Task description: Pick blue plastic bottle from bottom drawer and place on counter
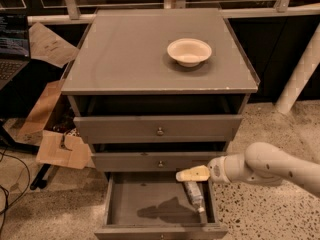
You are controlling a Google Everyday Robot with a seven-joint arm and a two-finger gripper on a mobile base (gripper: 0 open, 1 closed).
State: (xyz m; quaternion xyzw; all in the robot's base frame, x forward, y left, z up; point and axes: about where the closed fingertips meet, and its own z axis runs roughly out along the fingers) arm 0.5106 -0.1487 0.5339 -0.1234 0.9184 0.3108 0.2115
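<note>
The blue plastic bottle [194, 194] lies along the right wall of the open bottom drawer [140, 204], white cap toward the front. My gripper [186, 175] reaches in from the right on a white arm and hangs just above the bottle's far end, in front of the middle drawer. It holds nothing that I can see. The counter [125, 54] is the grey top of the cabinet, with a white bowl [189, 51] on its right side.
The two upper drawers [159, 130] stand slightly open. Cardboard pieces [62, 149] and cables lie on the floor to the left. A laptop [12, 49] sits at far left. A white post [300, 74] stands at right.
</note>
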